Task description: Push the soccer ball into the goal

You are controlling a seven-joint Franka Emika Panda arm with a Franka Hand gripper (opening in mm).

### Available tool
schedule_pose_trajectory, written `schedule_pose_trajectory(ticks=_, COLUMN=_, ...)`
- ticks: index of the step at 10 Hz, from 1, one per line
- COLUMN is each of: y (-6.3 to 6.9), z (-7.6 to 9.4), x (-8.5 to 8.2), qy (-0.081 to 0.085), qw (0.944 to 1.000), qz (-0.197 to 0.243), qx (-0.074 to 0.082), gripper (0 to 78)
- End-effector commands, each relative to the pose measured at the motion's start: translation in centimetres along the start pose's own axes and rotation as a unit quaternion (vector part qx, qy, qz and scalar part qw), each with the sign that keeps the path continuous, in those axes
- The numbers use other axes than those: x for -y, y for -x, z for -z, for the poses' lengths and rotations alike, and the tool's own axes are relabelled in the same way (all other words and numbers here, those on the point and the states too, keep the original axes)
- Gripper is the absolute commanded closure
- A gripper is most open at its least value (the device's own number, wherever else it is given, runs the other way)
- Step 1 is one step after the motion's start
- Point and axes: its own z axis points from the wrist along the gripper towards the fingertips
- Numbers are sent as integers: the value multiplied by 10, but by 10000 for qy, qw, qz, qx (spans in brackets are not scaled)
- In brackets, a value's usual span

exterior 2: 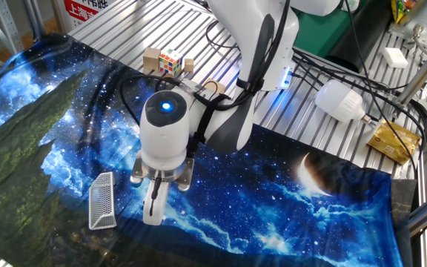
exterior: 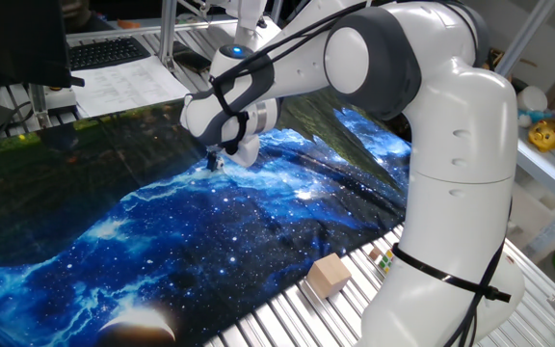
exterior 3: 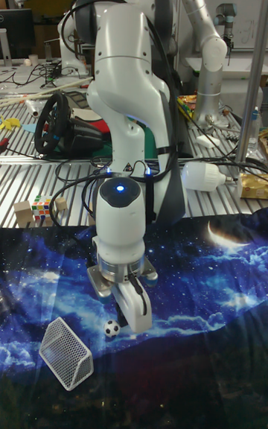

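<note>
Soccer ball (exterior 3: 111,328) sits on the galaxy-print cloth (exterior 2: 288,215) covering the bench, right beside the tool (exterior 3: 134,315), which points straight down with its fingers looking pressed together. Goal (exterior 3: 65,352) lies close by on the ball's other side, mesh frame tipped at an angle. Over at the bench's far edge, off the cloth, a puzzle cube (exterior 2: 170,61) sits between wooden blocks (exterior 2: 151,59).
</note>
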Motion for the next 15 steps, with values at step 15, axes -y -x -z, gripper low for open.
schedule_pose_trajectory(ticks=15, y=8, z=-6, x=-2, qy=76, qw=9995, qz=276, qx=-96, gripper=776)
